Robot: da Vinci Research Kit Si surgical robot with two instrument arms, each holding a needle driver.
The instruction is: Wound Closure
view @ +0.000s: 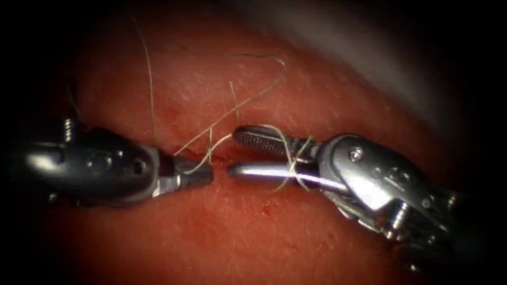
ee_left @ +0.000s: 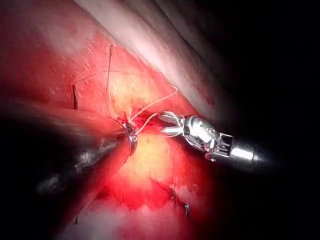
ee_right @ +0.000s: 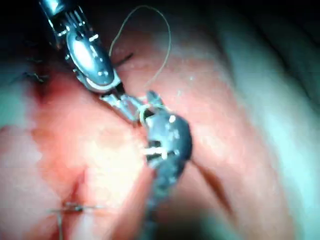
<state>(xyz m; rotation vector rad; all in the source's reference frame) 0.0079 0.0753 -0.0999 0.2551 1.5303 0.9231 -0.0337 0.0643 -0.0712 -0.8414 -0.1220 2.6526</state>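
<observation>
Left tool [view: 203, 174] sat on the left, jaws closed on the thread [view: 232, 111] right at the cut [view: 219, 153] in the tissue [view: 237, 237]. From that grip the thread ran up in a long loop over the tissue above the cut, and another strand crossed to the right tool [view: 235, 153]. Right tool came in from the right, jaws wide apart, upper jaw's ribbed face showing, tips just beside the left tool's tips, nothing pinched between them. Thread was wrapped in a few turns around the right tool's jaws near their hinge. Couldn't make out the needle.

Left wrist view added older stitches [ee_left: 180, 200] farther along the tissue and the right tool [ee_left: 167, 124] gaping beside the cut. Right wrist view showed thread [ee_right: 150, 30] arcing off in a loop and more stitches [ee_right: 70, 207].
</observation>
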